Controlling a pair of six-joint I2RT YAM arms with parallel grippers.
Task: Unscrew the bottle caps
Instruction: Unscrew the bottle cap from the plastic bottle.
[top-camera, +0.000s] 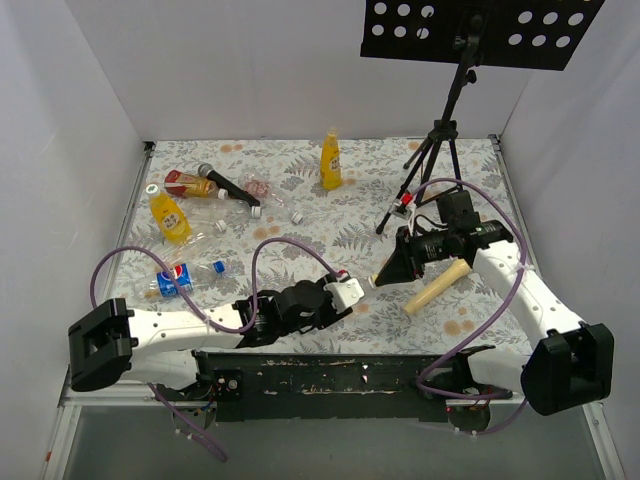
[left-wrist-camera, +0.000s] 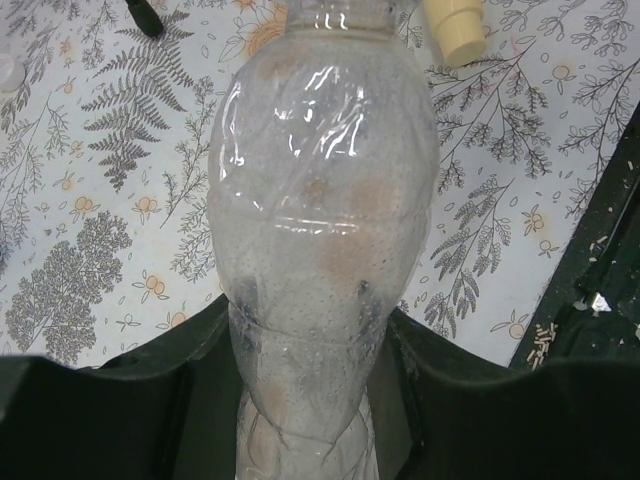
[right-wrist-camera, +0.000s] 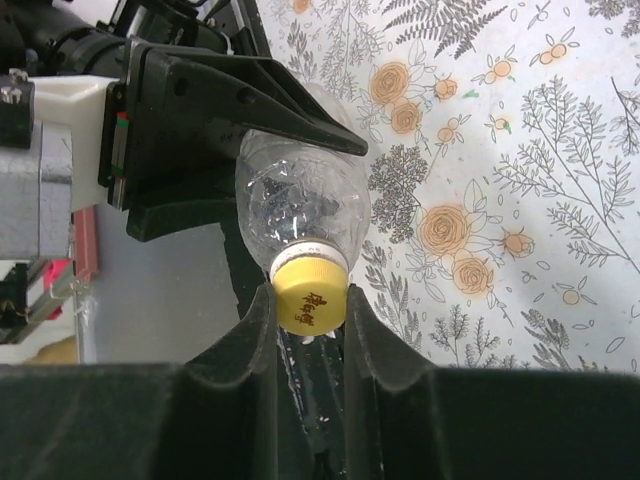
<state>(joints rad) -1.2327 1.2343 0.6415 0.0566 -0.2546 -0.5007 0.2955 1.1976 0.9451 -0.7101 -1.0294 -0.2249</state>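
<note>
White walls box in a counter (top-camera: 300, 225) covered with a fern-and-rose print cloth. Near its front middle, the right hand (right-wrist-camera: 312, 318) is pinched on a yellow cap (right-wrist-camera: 311, 296), one finger against each side, the cap seated on the neck of a clear bottle (left-wrist-camera: 325, 210). That bottle lies roughly level between the two arms, and the left hand (left-wrist-camera: 305, 385) is clamped around its narrow waist, with the bulging body running out past the fingers. In the overhead view the two hands (top-camera: 355, 290) meet nose to nose just ahead of the arm bases.

A tan cone-shaped stick (top-camera: 437, 286) lies on the cloth just beside the right arm. Farther out on the left, a blue-labelled bottle (top-camera: 178, 279) lies on its side near the left arm, and an orange-yellow bottle (top-camera: 169, 216) stands beyond it. At the back left a red-labelled bottle (top-camera: 190, 185) rests beside a black microphone (top-camera: 227, 185). Another orange-yellow bottle (top-camera: 330, 160) stands upright near the back wall. A tripod (top-camera: 430, 170) carrying a perforated black plate stands at the back right.
</note>
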